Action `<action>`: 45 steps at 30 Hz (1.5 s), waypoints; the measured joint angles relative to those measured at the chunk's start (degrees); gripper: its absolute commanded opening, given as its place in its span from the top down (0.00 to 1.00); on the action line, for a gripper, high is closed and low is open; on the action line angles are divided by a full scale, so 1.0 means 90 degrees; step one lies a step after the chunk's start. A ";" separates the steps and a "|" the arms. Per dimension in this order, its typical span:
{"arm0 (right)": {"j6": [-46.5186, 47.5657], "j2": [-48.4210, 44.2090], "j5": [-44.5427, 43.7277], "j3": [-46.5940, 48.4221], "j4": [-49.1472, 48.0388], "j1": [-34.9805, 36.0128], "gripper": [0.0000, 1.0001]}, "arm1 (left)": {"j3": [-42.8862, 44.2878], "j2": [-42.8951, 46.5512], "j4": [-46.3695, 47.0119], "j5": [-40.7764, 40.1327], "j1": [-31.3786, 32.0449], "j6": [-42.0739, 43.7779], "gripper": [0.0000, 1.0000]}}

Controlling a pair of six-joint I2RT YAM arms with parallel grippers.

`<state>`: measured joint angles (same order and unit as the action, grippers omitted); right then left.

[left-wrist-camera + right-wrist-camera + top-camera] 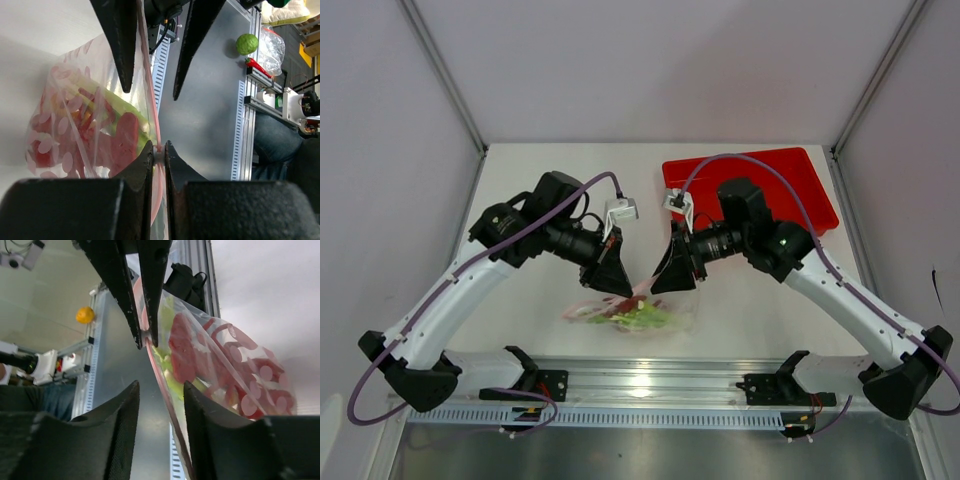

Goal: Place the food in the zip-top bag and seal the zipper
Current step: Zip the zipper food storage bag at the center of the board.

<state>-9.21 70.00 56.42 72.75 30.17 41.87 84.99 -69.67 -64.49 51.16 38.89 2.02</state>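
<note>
Bag [55, 135] clear, floppy, pink-dotted; zipper [151, 100] thin pink strip.

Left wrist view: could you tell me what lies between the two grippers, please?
The zipper of the zip-top bag: a short stretch runs from the left gripper, shut on it, up to the open right gripper, in that view.

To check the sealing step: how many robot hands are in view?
2. The left hand is shut on the zipper; the right hand stands open around the same zipper, further along it.
</note>
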 measured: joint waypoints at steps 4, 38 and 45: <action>0.0129 0.0058 -0.0005 0.0022 0.0138 0.0061 0.71 | 0.0000 -0.0024 -0.0024 0.0007 0.0000 -0.0002 0.99; -0.1149 -0.1049 -0.2844 -0.0828 -0.0121 -0.0680 1.00 | 0.0189 0.0136 0.0413 -0.2540 0.0000 -0.0335 0.97; -0.1192 -0.1107 -0.3009 -0.0848 -0.0158 -0.0748 1.00 | 0.0189 0.0617 0.0051 -0.3585 0.0012 -0.0563 0.94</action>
<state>-19.94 60.03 29.34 65.12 28.75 35.14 86.70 -64.12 -64.03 18.90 39.00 -3.05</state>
